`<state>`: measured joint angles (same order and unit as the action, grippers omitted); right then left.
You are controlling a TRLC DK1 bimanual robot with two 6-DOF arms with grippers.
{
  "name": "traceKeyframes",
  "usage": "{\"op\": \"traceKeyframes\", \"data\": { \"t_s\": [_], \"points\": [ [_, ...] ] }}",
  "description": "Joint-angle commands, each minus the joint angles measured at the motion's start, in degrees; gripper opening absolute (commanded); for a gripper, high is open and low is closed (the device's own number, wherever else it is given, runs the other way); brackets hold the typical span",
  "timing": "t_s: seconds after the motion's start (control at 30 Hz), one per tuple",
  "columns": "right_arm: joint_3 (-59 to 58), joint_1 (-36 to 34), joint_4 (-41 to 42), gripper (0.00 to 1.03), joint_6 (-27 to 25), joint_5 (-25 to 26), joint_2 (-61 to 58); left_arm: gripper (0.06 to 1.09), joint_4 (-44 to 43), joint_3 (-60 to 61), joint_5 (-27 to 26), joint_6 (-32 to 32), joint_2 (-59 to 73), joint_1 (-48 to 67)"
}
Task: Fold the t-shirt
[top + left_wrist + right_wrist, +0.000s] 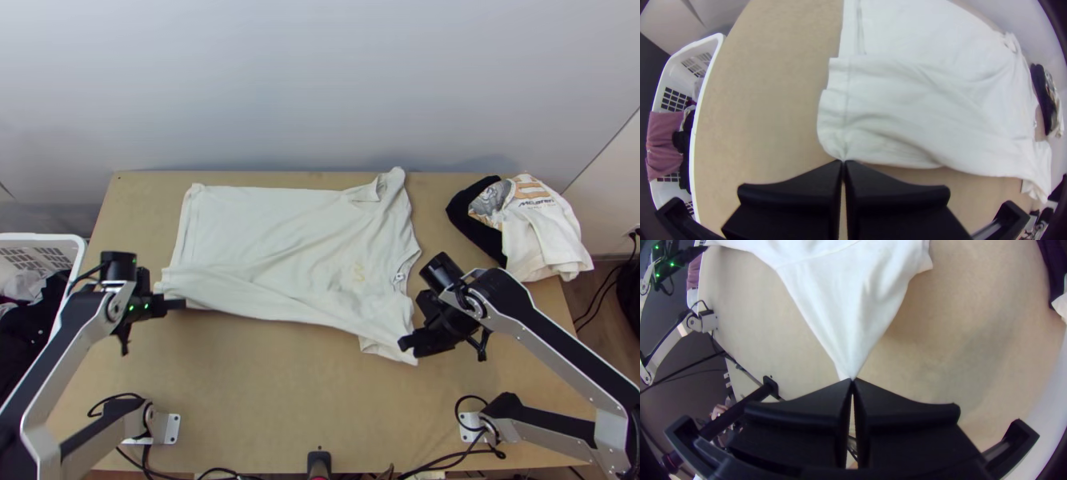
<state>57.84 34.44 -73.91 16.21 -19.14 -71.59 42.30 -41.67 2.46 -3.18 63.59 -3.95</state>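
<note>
At the counter's (264, 384) two o'clock, a white garment (552, 242) carries dark lettering (537, 203) beneath large orange characters (530, 190). Toward three o'clock on the cream T-shirt (256, 232) is a small yellow mark (358, 273), too faint to read as text.

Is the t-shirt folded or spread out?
Mostly spread, not folded: the t-shirt lies wide across the table, its near side pinched by the left gripper and the right gripper.
</note>
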Motion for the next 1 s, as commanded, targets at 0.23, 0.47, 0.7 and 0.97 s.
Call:
{"op": "traceKeyframes", "data": {
  "t_s": [0.23,0.47,0.7,0.97],
  "points": [
    [5.3,10.7,-12.1,0.03,-1.4,-3.6,4.8,0.1,25.2,-1.3,-6.2,17.5,-24.0,1.0],
    [5.4,13.5,-12.7,0.03,-1.4,-5.3,7.4,0.1,37.9,-4.4,-7.6,20.4,-28.6,1.1],
    [7.1,14.4,-12.6,0.03,-1.4,-5.3,7.3,0.13,37.6,-4.4,-9.0,17.0,-31.2,0.8],
    [10.3,10.7,-12.5,0.69,-1.1,-5.3,6.4,1.04,37.9,-4.7,-6.3,12.9,-25.2,-0.4]
  ]
}}
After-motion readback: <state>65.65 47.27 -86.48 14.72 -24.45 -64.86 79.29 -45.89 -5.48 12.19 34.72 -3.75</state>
